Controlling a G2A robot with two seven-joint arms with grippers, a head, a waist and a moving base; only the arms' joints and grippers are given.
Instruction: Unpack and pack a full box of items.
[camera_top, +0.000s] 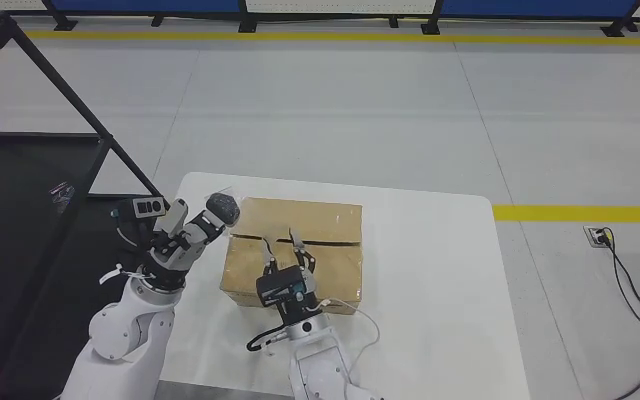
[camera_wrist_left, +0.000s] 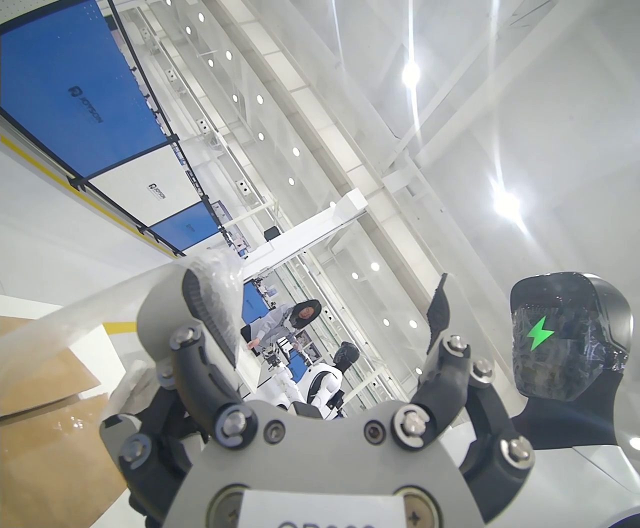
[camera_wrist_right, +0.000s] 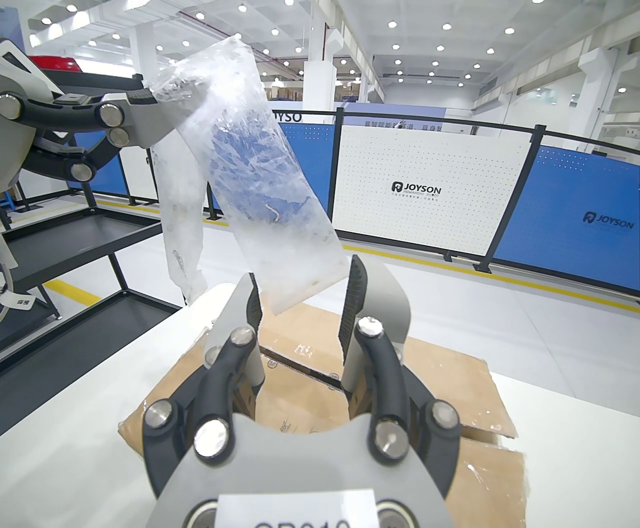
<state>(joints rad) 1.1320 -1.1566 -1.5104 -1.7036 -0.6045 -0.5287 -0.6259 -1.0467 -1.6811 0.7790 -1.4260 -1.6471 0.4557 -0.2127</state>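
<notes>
In the top view the cardboard box (camera_top: 320, 225) sits on the white table (camera_top: 430, 300) with its flaps down. The right gripper (camera_top: 285, 243) is at the box's near edge, its fingers over the lid. The left gripper (camera_top: 222, 208) is raised just off the far corner of the box on its own side.

In the left wrist view the left gripper's fingers are spread wide and point up toward the ceiling. A strip of clear tape (camera_wrist_left: 75, 315) clings to the ribbed pad of one finger (camera_wrist_left: 210, 310) and trails away from it toward the box below. Nothing is pinched — the strip hangs by its own glue.

In the right wrist view the right gripper is also spread, and the strip's loose end hangs just ahead of its fingertips, roughly between them. The box's centre seam lies directly beyond.

The tape looks almost weightless, limp and sticky, so it is likely to fold onto itself or cling to whichever pad touches it. The best hold is probably the flat free end. The box is stiff corrugated board — its flaps should lift best from the seam edges.
</notes>
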